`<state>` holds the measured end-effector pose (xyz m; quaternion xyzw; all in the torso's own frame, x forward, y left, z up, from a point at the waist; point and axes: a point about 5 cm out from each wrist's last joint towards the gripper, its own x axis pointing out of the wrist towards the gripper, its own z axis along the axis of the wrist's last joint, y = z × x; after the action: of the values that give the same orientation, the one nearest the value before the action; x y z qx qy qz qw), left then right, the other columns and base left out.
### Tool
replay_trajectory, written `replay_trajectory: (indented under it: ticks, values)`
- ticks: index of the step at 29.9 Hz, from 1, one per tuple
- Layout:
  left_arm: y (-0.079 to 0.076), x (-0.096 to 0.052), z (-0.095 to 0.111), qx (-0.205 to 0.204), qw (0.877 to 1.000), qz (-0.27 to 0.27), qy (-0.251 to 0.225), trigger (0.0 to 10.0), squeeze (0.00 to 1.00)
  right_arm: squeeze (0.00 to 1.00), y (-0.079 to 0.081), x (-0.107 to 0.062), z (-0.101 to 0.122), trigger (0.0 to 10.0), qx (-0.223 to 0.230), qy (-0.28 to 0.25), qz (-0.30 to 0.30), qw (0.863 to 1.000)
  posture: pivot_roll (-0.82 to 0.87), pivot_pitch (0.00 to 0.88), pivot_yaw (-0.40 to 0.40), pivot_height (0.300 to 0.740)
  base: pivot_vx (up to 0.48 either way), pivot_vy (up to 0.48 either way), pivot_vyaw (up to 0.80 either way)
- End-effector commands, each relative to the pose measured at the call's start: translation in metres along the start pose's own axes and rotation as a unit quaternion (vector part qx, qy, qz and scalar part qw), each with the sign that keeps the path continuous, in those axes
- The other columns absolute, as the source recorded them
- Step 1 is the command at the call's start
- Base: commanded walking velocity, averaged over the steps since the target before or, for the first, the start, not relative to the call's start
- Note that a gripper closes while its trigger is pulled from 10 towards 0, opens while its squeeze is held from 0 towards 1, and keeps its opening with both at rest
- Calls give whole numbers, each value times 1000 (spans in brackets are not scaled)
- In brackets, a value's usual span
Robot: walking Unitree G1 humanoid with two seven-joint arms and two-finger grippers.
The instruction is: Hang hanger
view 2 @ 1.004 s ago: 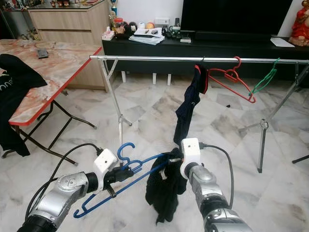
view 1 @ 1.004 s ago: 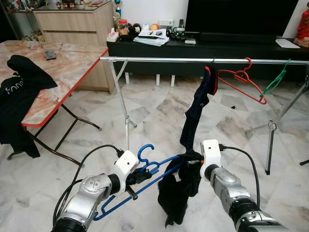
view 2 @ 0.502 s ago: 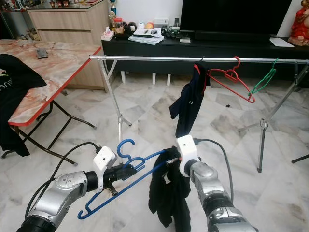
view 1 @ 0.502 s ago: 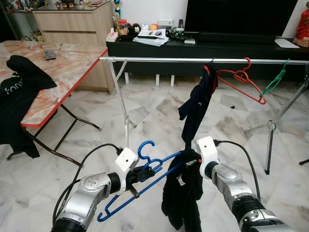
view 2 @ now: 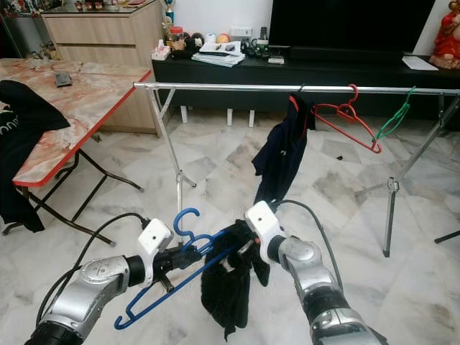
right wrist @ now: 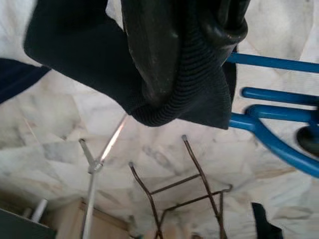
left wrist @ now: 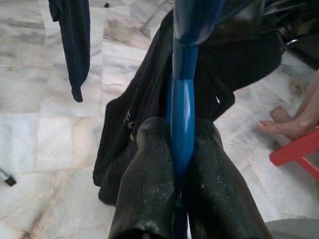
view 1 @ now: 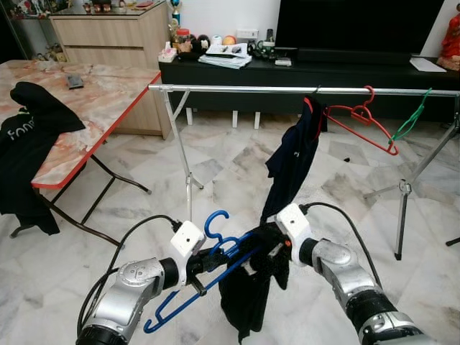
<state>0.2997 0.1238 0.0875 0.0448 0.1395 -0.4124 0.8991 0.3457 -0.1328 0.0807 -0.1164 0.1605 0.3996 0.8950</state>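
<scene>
Blue hanger: we see it near and low, its neck clamped in our left gripper, hook up, well short of the silver rail.
Head views: our right gripper pinches a black garment that drapes over the hanger's right arm; farther off, a dark shirt, red hanger and green hanger hang on the rail.
Left wrist: both fingers squeeze the blue bar; bare feet of a person show.
Right wrist: fingers closed on the garment's ribbed hem.
</scene>
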Motion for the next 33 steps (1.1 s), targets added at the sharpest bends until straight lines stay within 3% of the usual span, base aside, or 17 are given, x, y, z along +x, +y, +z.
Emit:
replay_trajectory:
  ticks: [1, 8, 14, 22, 27, 30, 33]
  values:
    - [0, 2, 3, 5, 1000, 1, -4, 10000, 0, 0, 1, 0, 11, 10000, -11, -34, 23, 999, 79, 17, -3, 740, 0, 0, 0]
    - [2, 3, 4, 3, 1000, 9, -7, 10000, 0, 0, 8, -7, 17, 10000, -48, -72, 93, 992, 78, 20, -3, 740, 0, 0, 0]
    - [2, 4, 3, -4, 1000, 13, -9, 10000, 0, 0, 15, -24, 40, 10000, -79, -151, 160, 972, 72, 22, 0, 740, 0, 0, 0]
    - [3, 4, 2, -9, 1000, 21, -10, 10000, 0, 0, 12, -41, 68, 10000, -111, -198, 175, 958, 64, 24, 2, 740, 0, 0, 0]
    - [4, 6, 3, -10, 999, 29, -16, 10000, 0, 0, 18, -41, 61, 10000, -117, -174, 185, 960, 69, 27, -1, 740, 0, 0, 0]
    - [4, 7, 3, -12, 999, 34, -19, 10000, 0, 0, 10, -36, 45, 10000, -119, -111, 136, 977, 69, 27, -1, 740, 0, 0, 0]
    - [4, 7, 3, -14, 999, 34, -20, 10000, 0, 0, 5, -36, 41, 10000, -123, -93, 107, 982, 69, 27, -1, 740, 0, 0, 0]
